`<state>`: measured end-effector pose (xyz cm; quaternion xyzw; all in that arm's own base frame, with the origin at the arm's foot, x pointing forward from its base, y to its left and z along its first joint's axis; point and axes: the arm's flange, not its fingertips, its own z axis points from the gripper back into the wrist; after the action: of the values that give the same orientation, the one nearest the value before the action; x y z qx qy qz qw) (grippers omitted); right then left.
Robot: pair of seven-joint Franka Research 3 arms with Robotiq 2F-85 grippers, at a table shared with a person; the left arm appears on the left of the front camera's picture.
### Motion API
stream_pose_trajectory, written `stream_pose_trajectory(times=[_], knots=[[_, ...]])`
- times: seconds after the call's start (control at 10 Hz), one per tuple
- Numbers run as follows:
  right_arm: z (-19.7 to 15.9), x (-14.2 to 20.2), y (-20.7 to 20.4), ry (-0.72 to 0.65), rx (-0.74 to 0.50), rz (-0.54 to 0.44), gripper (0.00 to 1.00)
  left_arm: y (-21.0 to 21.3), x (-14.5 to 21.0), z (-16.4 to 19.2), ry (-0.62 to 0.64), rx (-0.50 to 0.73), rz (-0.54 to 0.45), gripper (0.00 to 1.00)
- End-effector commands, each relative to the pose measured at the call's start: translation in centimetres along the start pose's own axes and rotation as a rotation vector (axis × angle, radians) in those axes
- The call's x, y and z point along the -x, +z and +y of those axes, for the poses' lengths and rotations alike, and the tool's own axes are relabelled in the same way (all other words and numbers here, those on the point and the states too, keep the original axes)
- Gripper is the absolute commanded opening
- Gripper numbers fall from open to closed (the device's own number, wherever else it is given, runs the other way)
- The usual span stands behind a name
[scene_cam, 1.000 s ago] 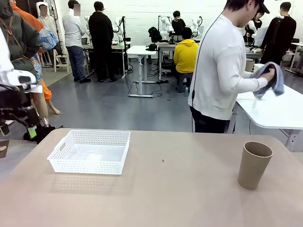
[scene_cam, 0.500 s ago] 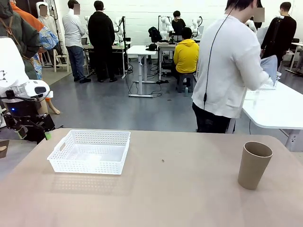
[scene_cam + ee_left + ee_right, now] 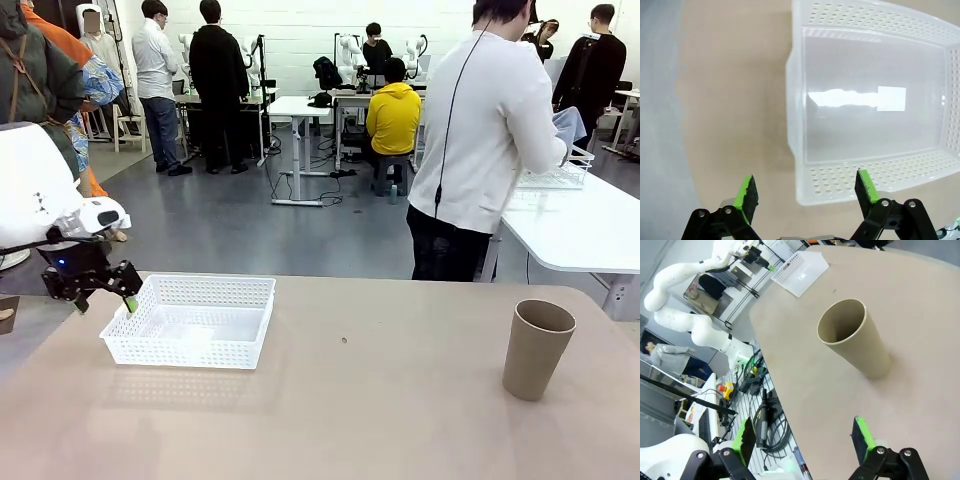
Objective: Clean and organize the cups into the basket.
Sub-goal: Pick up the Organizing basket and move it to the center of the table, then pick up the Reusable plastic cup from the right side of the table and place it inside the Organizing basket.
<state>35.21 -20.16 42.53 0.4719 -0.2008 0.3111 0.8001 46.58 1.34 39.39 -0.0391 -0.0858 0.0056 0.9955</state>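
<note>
Getting the brown cup (image 3: 537, 350) into the basket (image 3: 205, 281) looks like the step in hand, and it calls for a soft, well-centred grip. The cup stands upright with its mouth open, alone at about four o'clock on the desk (image 3: 370, 410). The empty basket sits well apart from it at about nine o'clock. The right end effector (image 3: 802, 440) hangs above and short of the cup, fingers spread wide and holding nothing, with the cup at its twelve o'clock. Because the paper wall probably crushes easily, the better move is to bring the fingers down on either side of the body below the rim. They should then close only until the cup stops slipping, and lift straight up before crossing the desk. The left end effector (image 3: 105, 300) hovers by the basket's ten o'clock corner, also spread wide and empty, one green pad over the basket's side wall. It could steady the light basket or pull clear so the arms do not meet over it. The person (image 3: 480, 150) at one o'clock is turned away, so no handover seems near.
</note>
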Motion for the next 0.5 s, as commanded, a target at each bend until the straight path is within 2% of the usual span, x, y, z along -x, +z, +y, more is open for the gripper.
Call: stream_pose_trajectory(times=[0.0,0.1,0.4], knots=[[0.18,-0.03,-0.39,0.007,0.004,-0.015,1.0,0.05,0.73,-0.28,0.014,0.055,-0.03,1.0],[0.18,-0.03,-0.39,0.007,0.004,-0.015,1.0,0.0,0.0,0.0,0.0,0.0,0.0,1.0],[0.18,-0.03,-0.39,0.007,0.004,-0.015,1.0,0.0,0.0,0.0,0.0,0.0,0.0,1.0]])
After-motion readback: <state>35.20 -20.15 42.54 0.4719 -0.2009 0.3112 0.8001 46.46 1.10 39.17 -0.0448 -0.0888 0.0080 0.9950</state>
